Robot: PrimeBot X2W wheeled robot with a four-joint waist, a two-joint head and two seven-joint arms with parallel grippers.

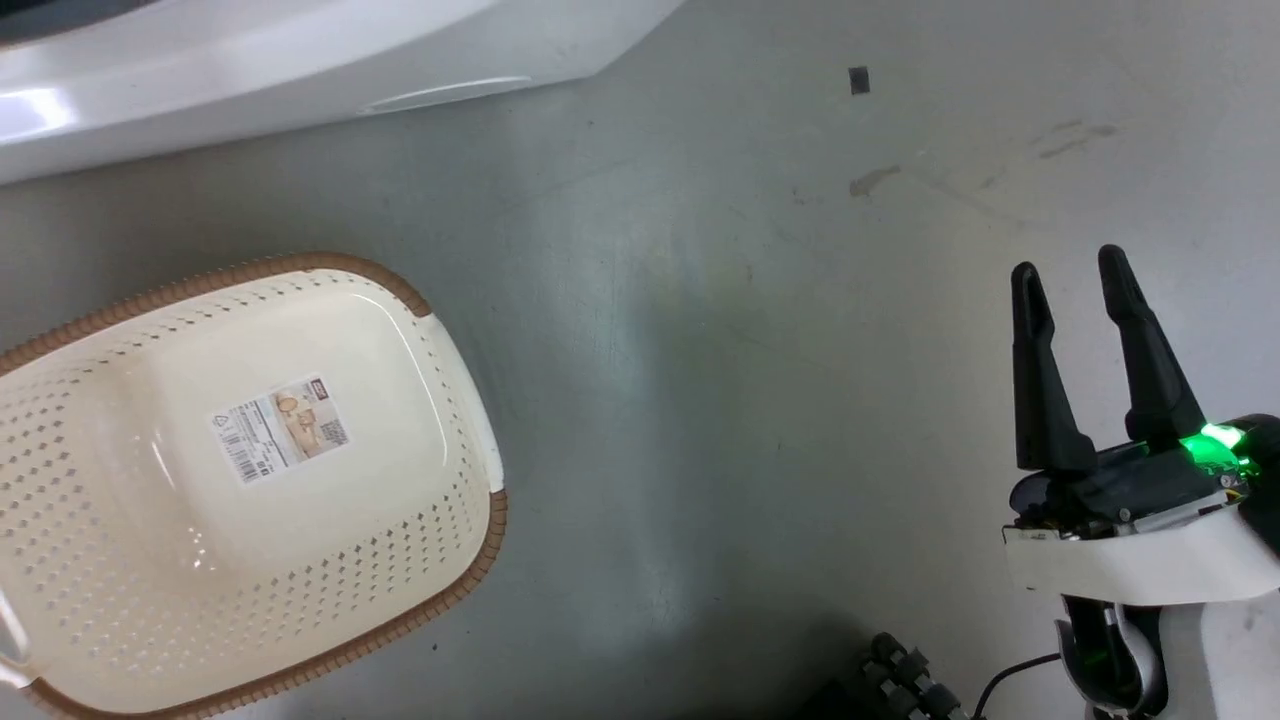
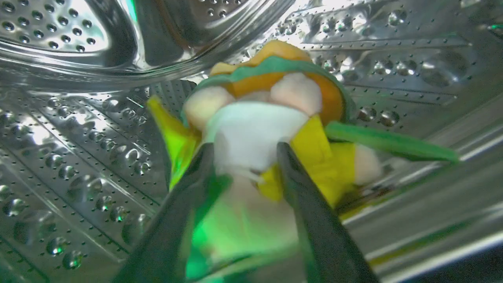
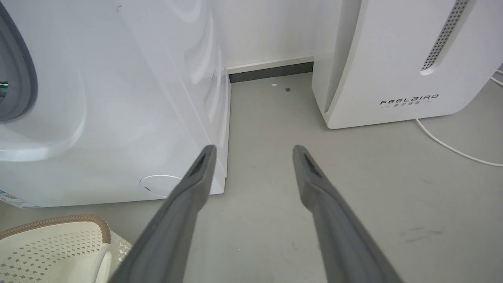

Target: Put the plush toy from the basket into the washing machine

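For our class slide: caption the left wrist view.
Left gripper releases the plush toy inside the washing machine drum.

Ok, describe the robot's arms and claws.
The right claw has two long, tapered black fingers on a black base with a green light, a white forearm shell and a thin black cable. The left claw has matching dark fingers.

Inside washing machine [image 3: 118,98] drum [image 2: 78,137]: plush toy [image 2: 271,90], btwn left claw [image 2: 244,146] fingers [image 2: 310,220]. On floor [image 1: 750,400] just in front of it: basket [image 1: 420,520]. FEELBIRD appliance [image 3: 393,59] stands to its right, apart.
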